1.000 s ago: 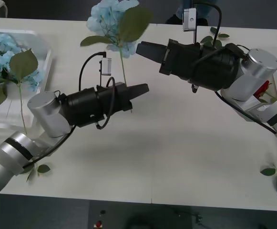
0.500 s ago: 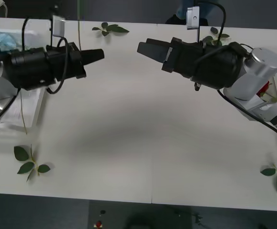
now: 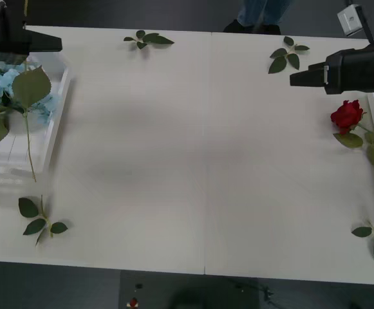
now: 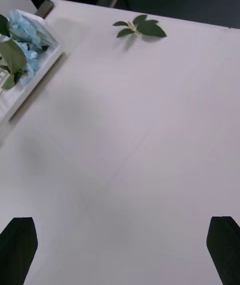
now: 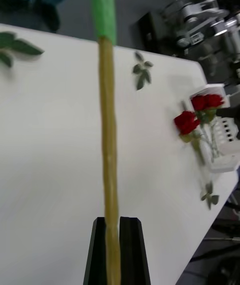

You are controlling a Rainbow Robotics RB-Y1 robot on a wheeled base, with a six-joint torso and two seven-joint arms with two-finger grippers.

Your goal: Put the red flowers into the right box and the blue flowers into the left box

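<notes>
You get even, soft overhead light on the white tabletop [image 3: 206,161], with only faint grey shadows across it. In your left wrist view the close stem [image 5: 107,140] and background are blurred.

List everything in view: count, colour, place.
table: one, white, under everything
left box: one, white, table's left edge
right box: one, white, table's right edge
blue flowers: a bunch, count unclear, pale blue with green leaves, in the left box
red flowers: three, red; two blooms at the right box, one on the table beside it
leaf sprigs: four, green, loose near the table's edges
stem: one, tan and green, clamped in the left hand
left hand: black, shut, over the left box
right hand: black, open, far right, above the lone rose
</notes>
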